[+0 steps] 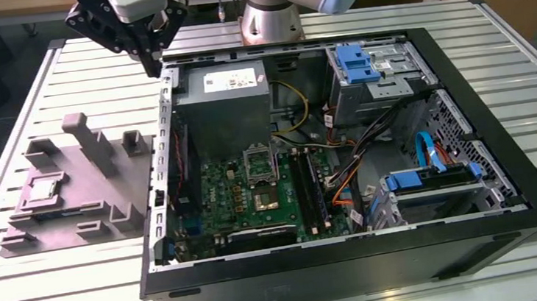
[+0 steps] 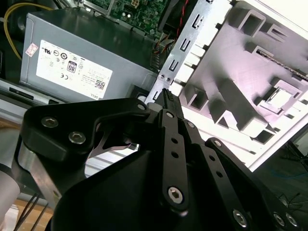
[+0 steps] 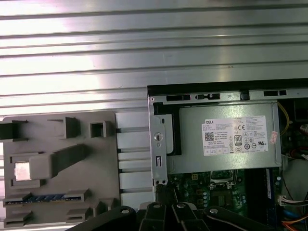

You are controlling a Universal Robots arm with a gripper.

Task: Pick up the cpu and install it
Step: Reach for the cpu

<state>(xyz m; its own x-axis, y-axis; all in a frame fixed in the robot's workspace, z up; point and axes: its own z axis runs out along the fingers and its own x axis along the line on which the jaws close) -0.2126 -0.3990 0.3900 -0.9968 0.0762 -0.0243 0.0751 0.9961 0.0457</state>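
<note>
- Black angular gripper (image 1: 153, 67) is hovering, fingers pressed together, empty.
- Flat silvery square cpu (image 1: 44, 188) is lying in matte grey moulded tray (image 1: 81, 199), seven o'clock from gripper, exterior view.

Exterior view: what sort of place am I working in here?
Most likely a robotics lab or workshop bench set up for PC assembly: a slotted metal table, an open computer case with its motherboard exposed, and a grey moulded tray holding the cpu beside it.
</note>
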